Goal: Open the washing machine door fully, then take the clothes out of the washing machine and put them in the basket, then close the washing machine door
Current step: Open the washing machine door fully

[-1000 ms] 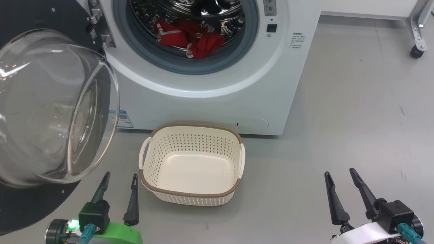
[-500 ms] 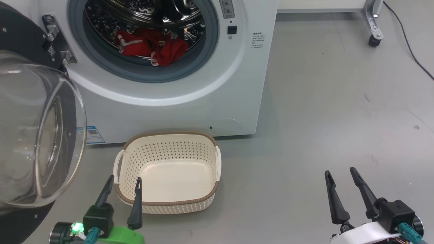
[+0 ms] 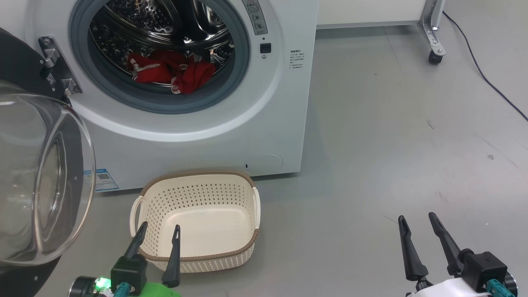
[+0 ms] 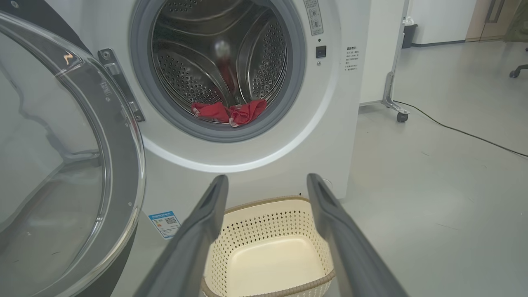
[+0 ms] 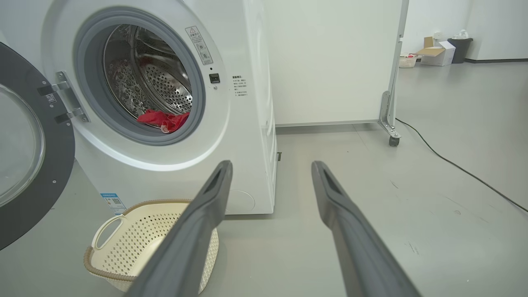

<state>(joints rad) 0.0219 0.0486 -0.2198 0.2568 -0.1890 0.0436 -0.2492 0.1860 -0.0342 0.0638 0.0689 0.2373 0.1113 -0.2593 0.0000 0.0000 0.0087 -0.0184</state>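
The white washing machine [image 3: 264,123] stands at the upper left with its door [image 3: 41,181] swung wide to the left, glass bowl bulging toward me. Red clothes [image 3: 173,74] lie at the bottom of the steel drum, also seen as clothes [image 4: 231,112] and clothes [image 5: 163,119]. The cream basket [image 3: 197,181] sits empty on the floor before the machine. My left gripper [image 3: 160,229] is open, its fingertips over the basket's near rim. My right gripper [image 3: 417,219] is open above bare floor, far right of the basket. In the wrist views, left gripper [image 4: 267,180] and right gripper [image 5: 272,166] hold nothing.
A wheeled metal frame leg [image 3: 433,41] and a black cable [image 3: 486,82] lie on the grey floor at the upper right. Bins and boxes [image 5: 437,53] stand far off by the wall. Open floor stretches right of the machine.
The head camera has shifted, so machine, door and basket now sit further left and lower in the picture. Both grippers stay open.
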